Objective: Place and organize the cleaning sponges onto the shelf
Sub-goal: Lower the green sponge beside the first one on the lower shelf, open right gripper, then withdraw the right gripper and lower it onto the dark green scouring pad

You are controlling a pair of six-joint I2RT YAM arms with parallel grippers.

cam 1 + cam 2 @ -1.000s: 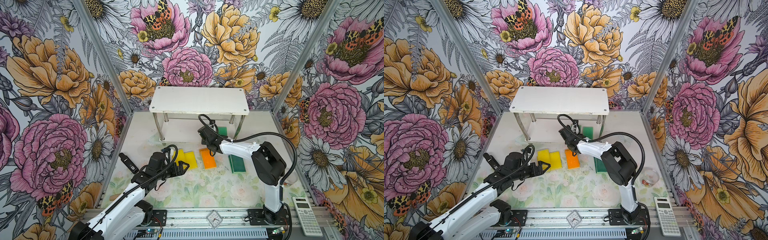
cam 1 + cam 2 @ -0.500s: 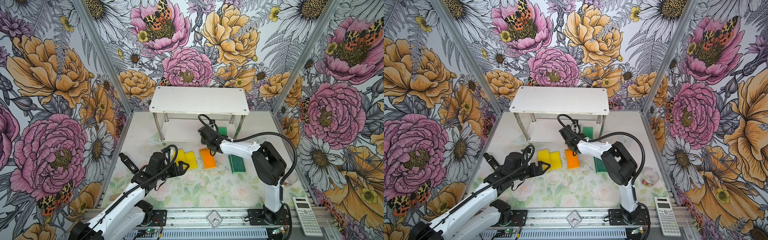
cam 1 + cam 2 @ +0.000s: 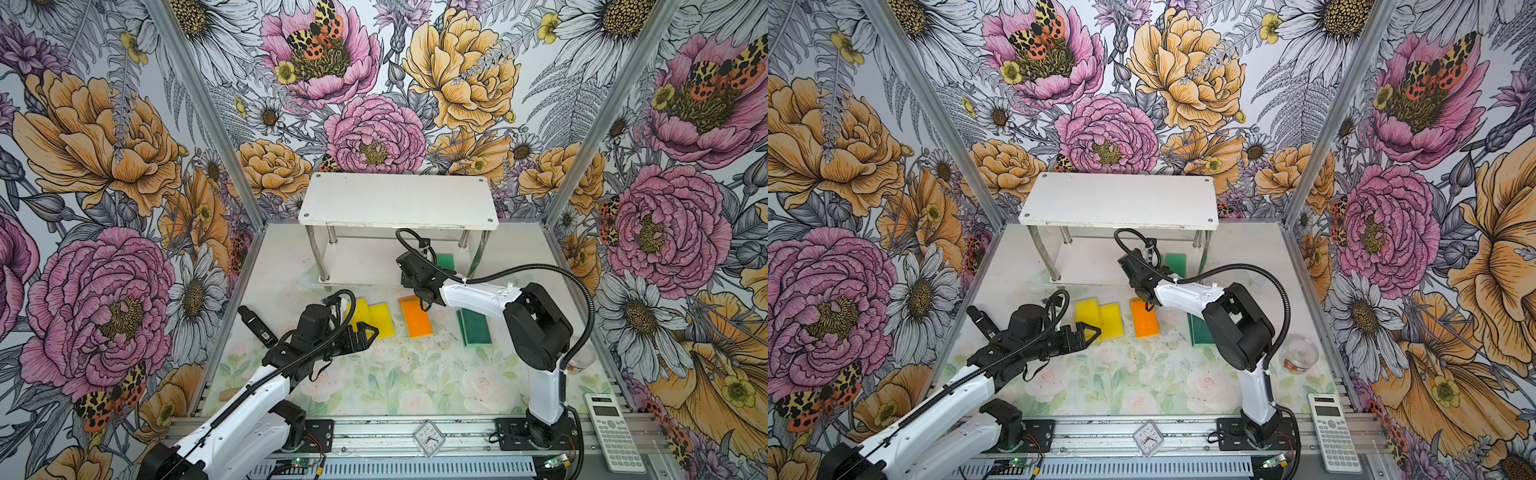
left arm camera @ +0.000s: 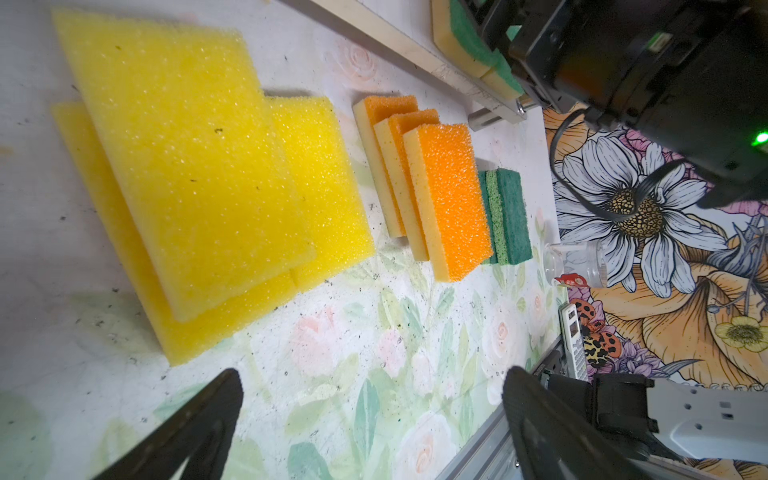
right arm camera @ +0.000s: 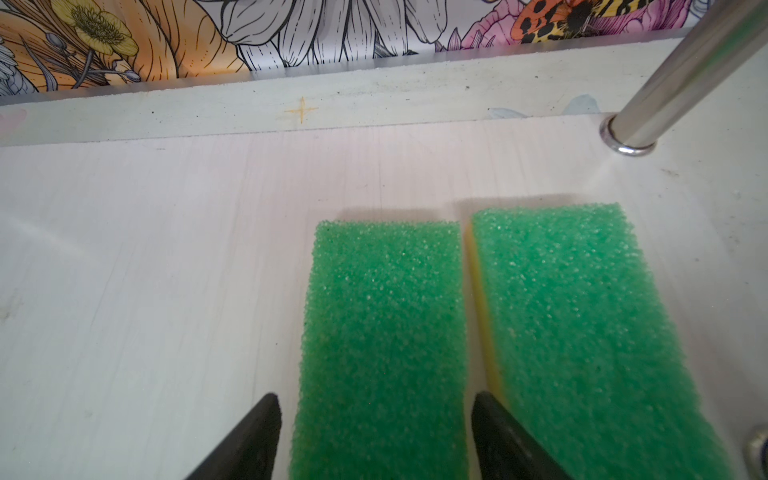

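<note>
two green sponges (image 5: pixel 382 311) lie flat, side by side, at the right end of the lower board of the shelf (image 5: pixel 166 249), long axes running front to back. the right gripper (image 5: pixel 374 399) has its jaws released either side of one. light, squashy foam, probably best pinched across its narrow width. the left gripper (image 4: pixel 374 374) hovers, jaws wide, over the counter (image 4: pixel 332 353) near the yellow sponges (image 4: pixel 187 166).

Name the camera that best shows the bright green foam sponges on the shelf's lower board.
Right wrist view: both green sponges lie flat, side by side, on the lower board, one within the open right gripper. Both top views show only a green corner behind it; the left wrist view, an edge.
</note>
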